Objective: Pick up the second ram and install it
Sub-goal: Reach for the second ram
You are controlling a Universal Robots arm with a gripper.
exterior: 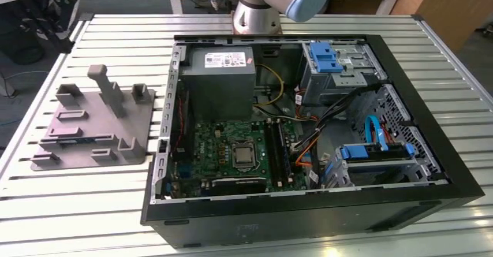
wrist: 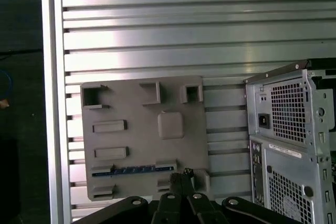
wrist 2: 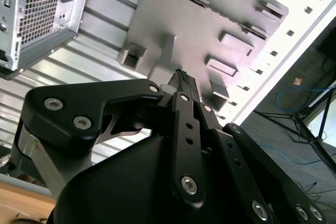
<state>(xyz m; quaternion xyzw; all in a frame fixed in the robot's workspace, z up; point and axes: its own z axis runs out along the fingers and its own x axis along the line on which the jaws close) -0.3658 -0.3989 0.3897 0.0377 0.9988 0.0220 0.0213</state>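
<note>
from my remote seat i see the open computer case (exterior: 308, 211) lying on its side on the slatted metal table (exterior: 115, 37), taking up the centre and the exterior view's right. its motherboard (exterior: 231, 153) faces up, with long black slots (exterior: 276, 147) beside the processor socket. the arm's base (exterior: 258, 14) stands at the top centre of that frame, behind the case. at the exterior view's left, mid-height, a grey fixture plate (exterior: 92, 124) with raised holders sits on the table, well apart from the motherboard. in the first wrist view the second ram (wrist: 134, 170) stands on its long edge in holders of that plate, a thin bluish strip with dark chips, nothing gripping it. the claw (wrist: 182, 174) looks clenched, its black fingertips (wrist: 176, 178) pressed together with nothing between them. it hangs over the plate near one end of the ram, not touching it. in both wrist views the case's perforated rear panel shows beside the plate. how high the claw sits over the plate i cannot tell.
</note>
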